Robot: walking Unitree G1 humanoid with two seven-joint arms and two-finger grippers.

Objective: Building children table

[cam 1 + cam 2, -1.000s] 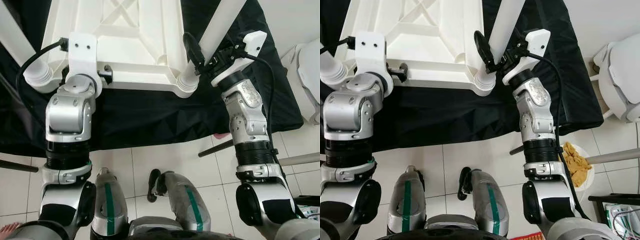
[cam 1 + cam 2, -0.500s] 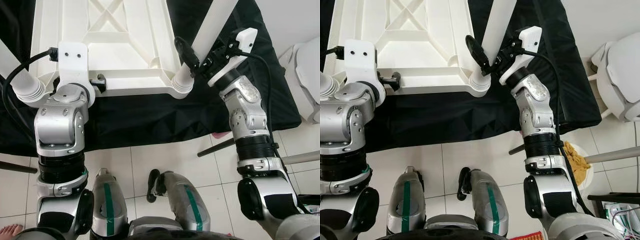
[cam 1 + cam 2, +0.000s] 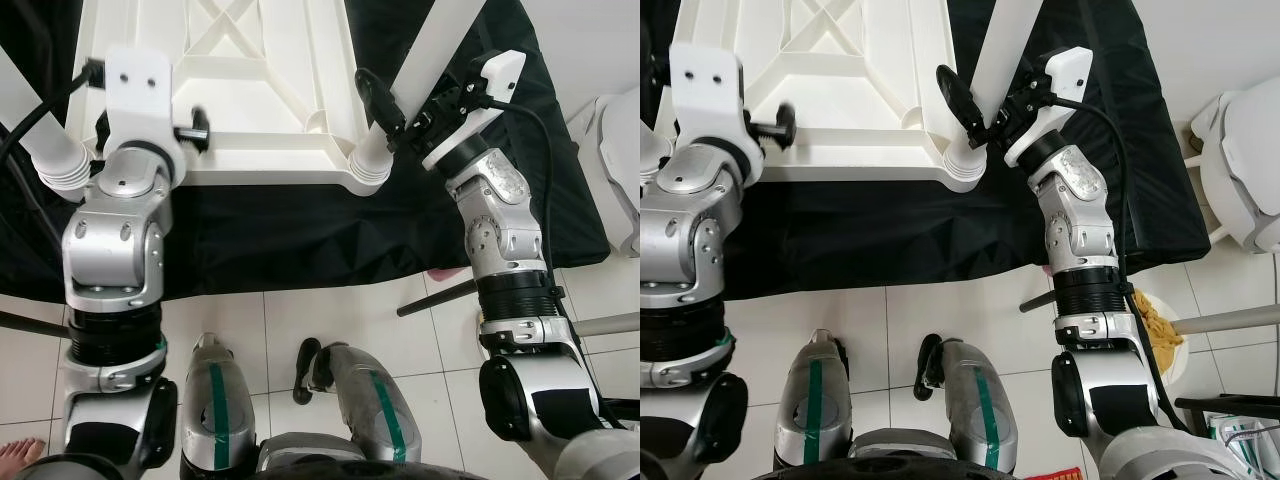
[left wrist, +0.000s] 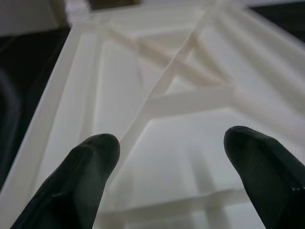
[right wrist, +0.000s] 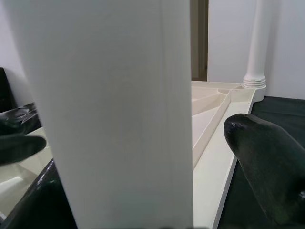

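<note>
Right pincer (image 3: 385, 115) around table leg (image 5: 114, 109)

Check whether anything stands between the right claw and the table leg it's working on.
Nothing visible does. The right claw already straddles the white table leg just above its corner socket on the upturned tabletop, one finger on each side. The left claw hangs open above the underside ribs.

Even, bright daylight; the white tabletop (image 3: 250, 90) nearly blows out against the black cloth (image 3: 300, 230). The left end effector (image 3: 195, 128) is motion-smeared. Wrist views are soft, with near fingers (image 4: 86, 176) out of focus.
</note>
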